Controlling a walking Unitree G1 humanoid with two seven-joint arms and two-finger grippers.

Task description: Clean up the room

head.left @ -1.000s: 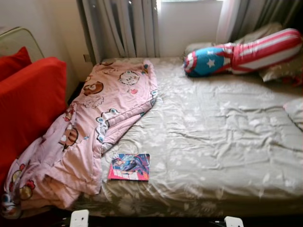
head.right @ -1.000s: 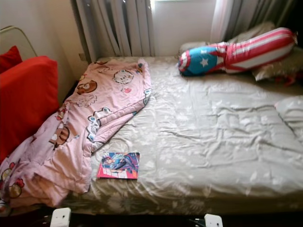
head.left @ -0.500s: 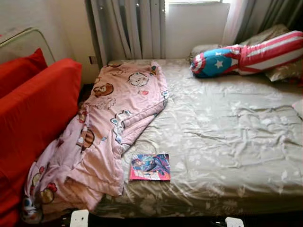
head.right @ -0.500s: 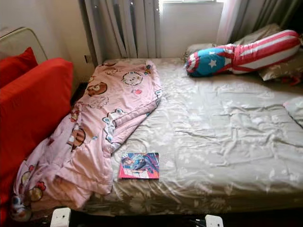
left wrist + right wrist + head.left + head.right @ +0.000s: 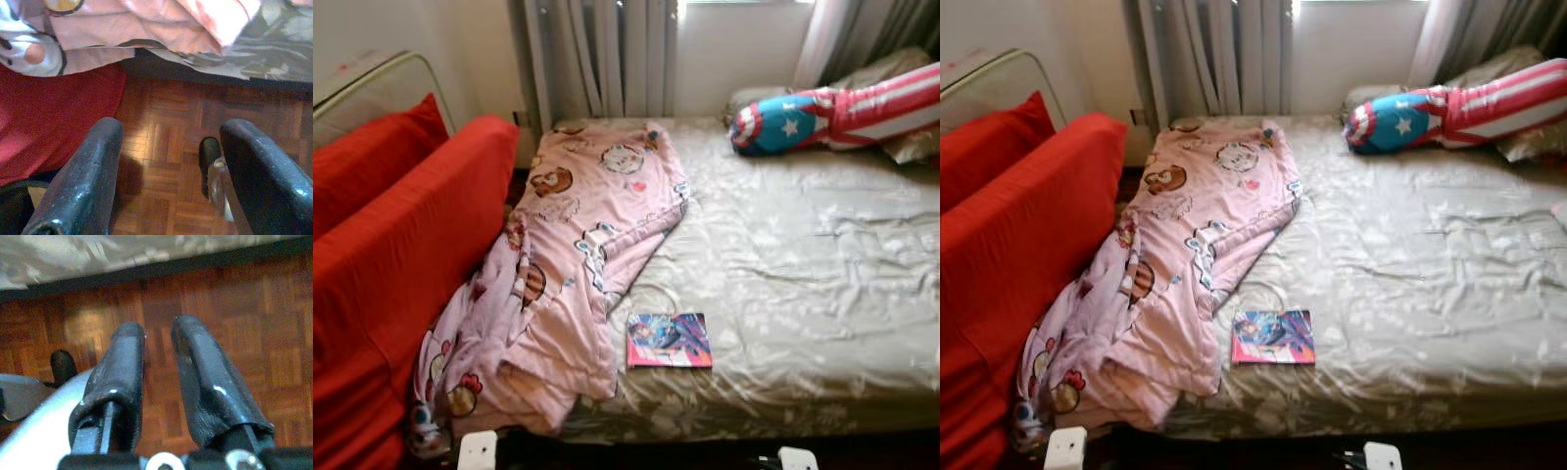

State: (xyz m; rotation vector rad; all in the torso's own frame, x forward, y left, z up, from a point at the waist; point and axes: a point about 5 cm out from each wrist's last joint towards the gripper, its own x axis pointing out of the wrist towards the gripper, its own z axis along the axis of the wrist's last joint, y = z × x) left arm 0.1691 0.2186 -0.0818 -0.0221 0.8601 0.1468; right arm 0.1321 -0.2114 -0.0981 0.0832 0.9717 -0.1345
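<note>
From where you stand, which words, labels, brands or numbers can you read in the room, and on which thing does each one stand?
No text can be read anywhere.
Comic book on the bed: colourful cover art, any title too small and blurred to read.
Pink blanket: cartoon figures, no legible words.
Long pillow: a white star and red and white stripes, no letters.

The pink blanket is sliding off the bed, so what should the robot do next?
Probably step closer and raise the left gripper toward the pink blanket. It droops off the bed edge toward the floor, and both grippers hang low above the floor, holding nothing.
</note>
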